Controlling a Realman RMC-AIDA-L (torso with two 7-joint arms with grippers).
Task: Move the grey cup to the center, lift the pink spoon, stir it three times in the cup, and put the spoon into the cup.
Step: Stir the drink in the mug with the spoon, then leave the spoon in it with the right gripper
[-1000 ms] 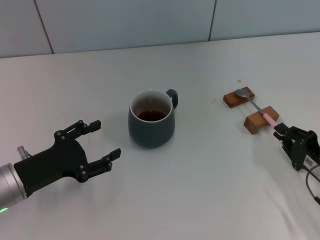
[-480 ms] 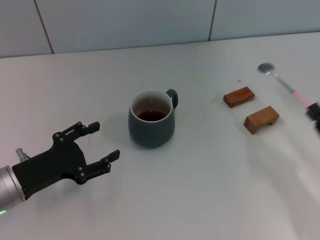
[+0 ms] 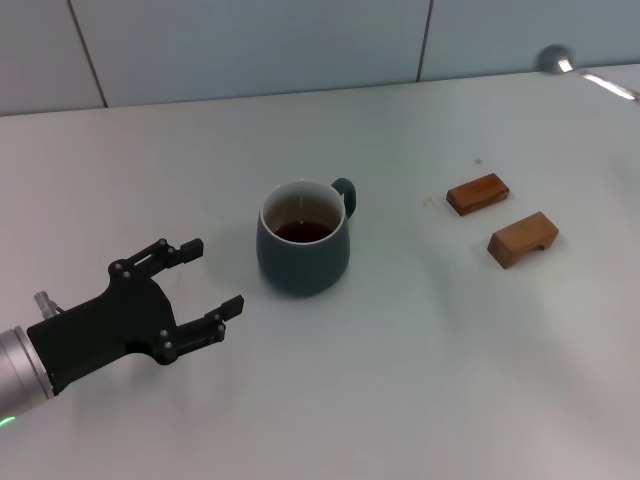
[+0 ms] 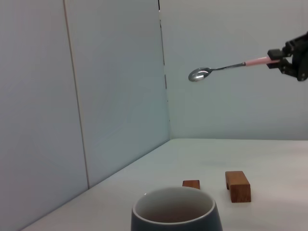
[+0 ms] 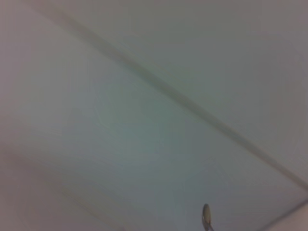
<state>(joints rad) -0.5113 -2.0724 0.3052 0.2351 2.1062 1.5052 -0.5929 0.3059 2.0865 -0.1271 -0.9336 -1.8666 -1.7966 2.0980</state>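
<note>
- The pink spoon [image 4: 226, 68] is hanging high in the air over the far right corner of the worktop [image 3: 420, 380], roughly level, gripped by the tip of its pink handle in the closed fingers of the right gripper [image 4: 290, 57]; its silver bowl is pointing back toward the middle.
- The grey cup [image 3: 303, 238] is sitting upright near the middle of the worktop, handle toward the far right, brown liquid inside.
- Risk, as I am judging it: with so little handle pinched, the spoon could be pivoting or slipping on the way down, or its bowl could be catching the rim and tipping the cup or splashing the liquid.
- The left gripper [image 3: 185, 290] is resting near the front left edge, fingers spread open and empty, pointing at the cup but apart from it.
- Two wooden blocks [image 3: 500, 217] are lying toward the right edge, bare.
- The worktop is plain white and matte; pale wall panels with dark seams are standing behind the far edge.
</note>
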